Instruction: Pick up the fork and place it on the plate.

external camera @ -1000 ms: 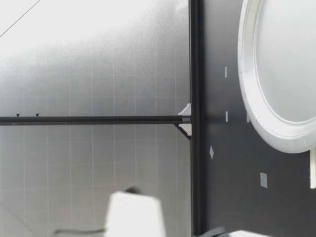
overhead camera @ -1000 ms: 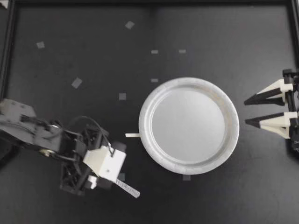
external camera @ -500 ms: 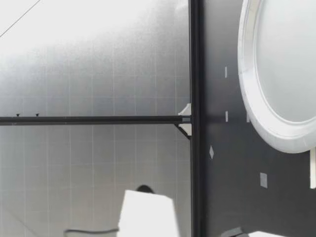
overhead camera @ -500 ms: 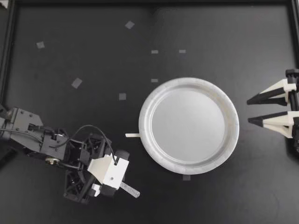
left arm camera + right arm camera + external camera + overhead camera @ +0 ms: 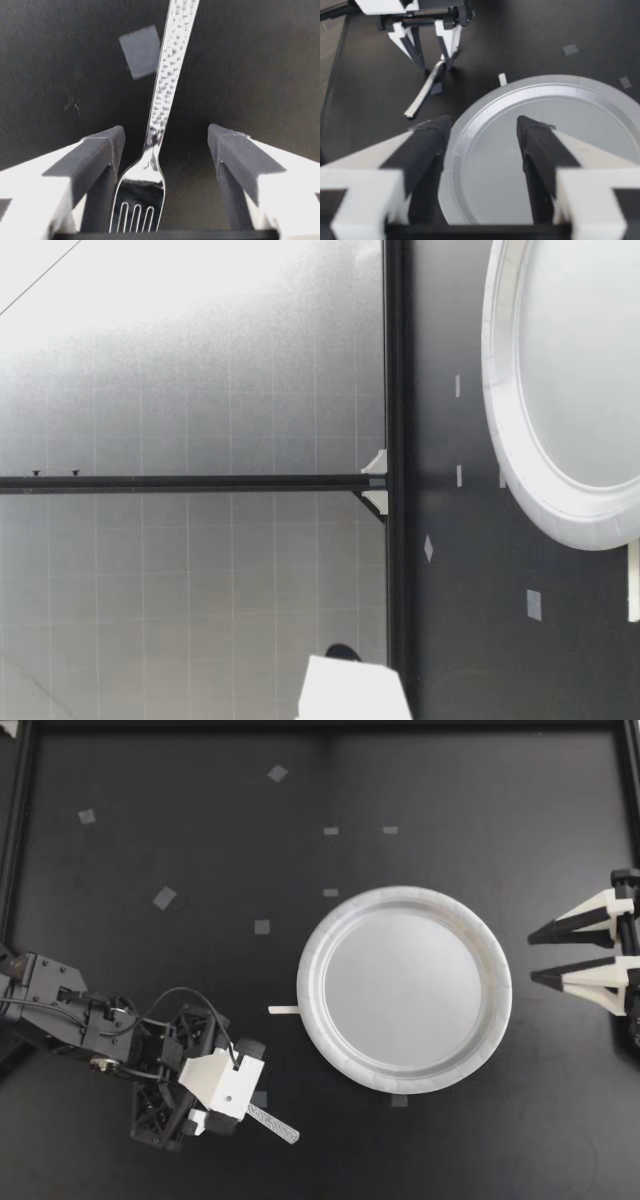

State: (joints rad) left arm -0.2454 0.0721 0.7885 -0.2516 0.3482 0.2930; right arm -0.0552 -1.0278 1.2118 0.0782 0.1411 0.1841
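Fork (image 5: 275,1125) lies flat on the black counter (image 5: 200,970), off the plate (image 5: 311,990) and near its rim. From above only the hammered handle shows — the tines sit hidden under my left gripper (image 5: 232,1095), whose fingers (image 5: 97,155) stand released either side, not touching it. My right gripper (image 5: 531,959) rests spread open beside the plate.

The fork (image 5: 275,1125), silver with a hammered handle, lay flat on the black table (image 5: 450,800), its handle end pointing toward 4 o'clock. It sat between 7 and 8 o'clock from the round, pale plate (image 5: 404,893), near its rim but not touching.
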